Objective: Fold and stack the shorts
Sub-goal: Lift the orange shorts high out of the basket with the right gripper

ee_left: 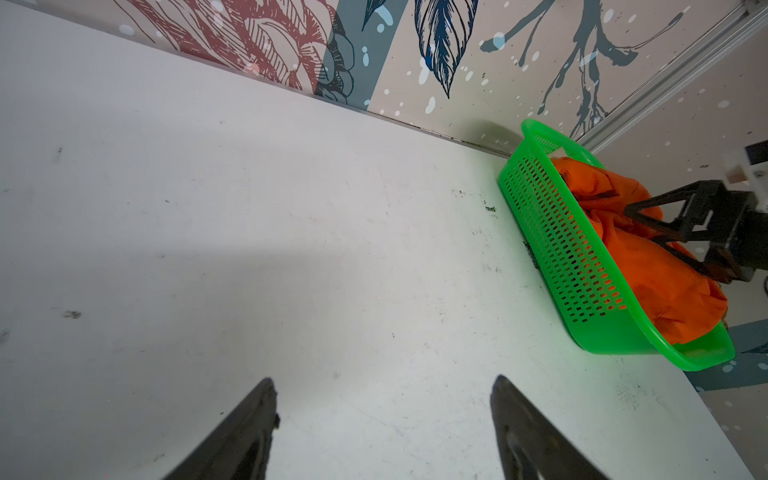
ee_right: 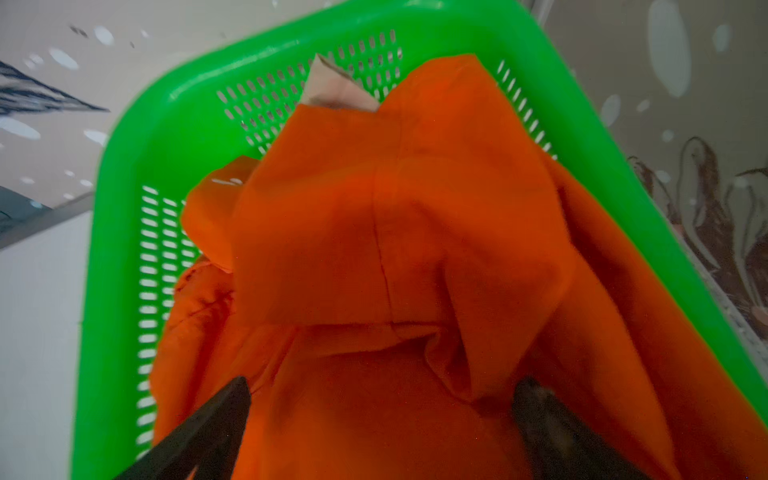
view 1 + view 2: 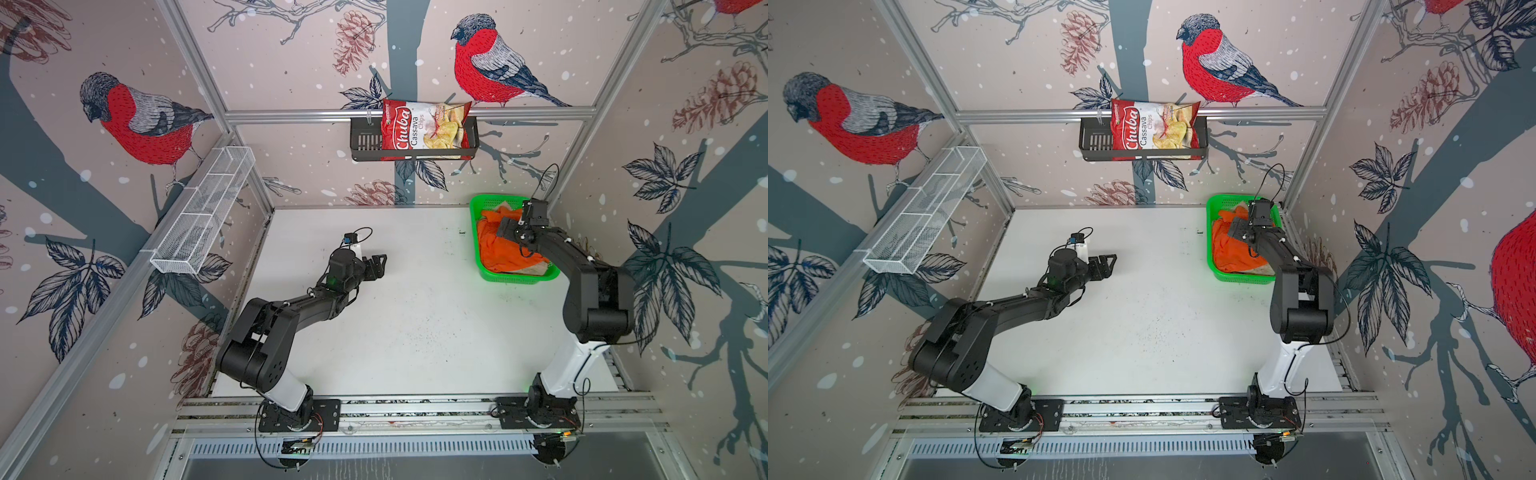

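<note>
- Orange shorts (image 3: 496, 245) (image 2: 395, 249): lying crumpled inside the green basket (image 3: 474, 220) (image 1: 552, 232), filling most of it and heaped above its rim. Not folded.
- Beige shorts (image 3: 537, 270) (image 2: 332, 89): in the same basket, underneath the orange pair. Only a strip at the basket's near end and a corner at its far end are visible.
- White wire rack (image 3: 203, 212): fixed to the side wall, well to the left of the basket and higher than it. Contents cannot be made out.
- Left gripper (image 3: 377, 266) (image 1: 383, 380): above the white table (image 3: 415, 311), well to the left of the basket and pointing towards it. Jaws stand wide apart with nothing between them.
- Chip bag (image 3: 424, 129): red and white, standing in a black shelf (image 3: 363, 141) on the back wall, above the basket and to its left.
- Green basket: on the table against the back right corner. Perforated walls; upright.
- Right gripper (image 3: 503, 230) (image 2: 384, 384): directly over the basket, angled down into the orange shorts. Jaws are spread apart, one fingertip either side of a raised fold of orange cloth; they are not clamped on it. Whether the tips touch the cloth cannot be told.
</note>
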You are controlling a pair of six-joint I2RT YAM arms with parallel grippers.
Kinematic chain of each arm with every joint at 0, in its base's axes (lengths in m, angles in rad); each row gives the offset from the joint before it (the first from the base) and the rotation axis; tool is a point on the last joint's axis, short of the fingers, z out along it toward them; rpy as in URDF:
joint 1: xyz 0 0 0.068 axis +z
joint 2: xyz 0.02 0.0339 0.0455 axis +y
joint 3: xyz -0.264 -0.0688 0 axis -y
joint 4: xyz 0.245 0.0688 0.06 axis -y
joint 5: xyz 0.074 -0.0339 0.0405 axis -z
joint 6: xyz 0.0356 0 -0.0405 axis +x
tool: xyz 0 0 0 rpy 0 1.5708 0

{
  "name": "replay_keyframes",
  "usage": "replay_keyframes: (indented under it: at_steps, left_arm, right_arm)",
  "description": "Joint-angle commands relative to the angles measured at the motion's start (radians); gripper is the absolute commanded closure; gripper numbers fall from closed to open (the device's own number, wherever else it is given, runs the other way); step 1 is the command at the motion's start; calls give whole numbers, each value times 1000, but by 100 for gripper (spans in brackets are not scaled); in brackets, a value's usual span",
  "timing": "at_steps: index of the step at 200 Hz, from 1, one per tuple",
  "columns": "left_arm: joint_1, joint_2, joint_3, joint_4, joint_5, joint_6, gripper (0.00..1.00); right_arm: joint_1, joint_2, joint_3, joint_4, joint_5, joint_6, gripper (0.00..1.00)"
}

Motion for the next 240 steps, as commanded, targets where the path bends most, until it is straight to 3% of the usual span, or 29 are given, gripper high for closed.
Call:
replay_keyframes:
  at_steps: [1, 10, 33, 59, 156, 240]
  left_arm:
    - [1, 6, 15, 5, -9, 11, 20]
    - [1, 7, 20, -1, -10, 15, 20]
    - [1, 1, 34, -28, -11, 26, 20]
    - [1, -24, 27, -31, -21, 28, 20]
    - [2, -135, 1, -65, -70, 67, 20]
    - [1, -189, -25, -50, -85, 70, 20]
  right_arm:
    - [-12, 60, 34, 2, -36, -28, 20]
    - [-20, 82, 48, 9, -35, -22, 39]
    - [-35, 72, 62, 33, -73, -15, 73]
    - [-29, -31, 33, 87, -76, -14, 88]
    - [-33, -404, 11, 220, -114, -6, 92]
    - [-61, -471, 79, 333, -217, 34, 95]
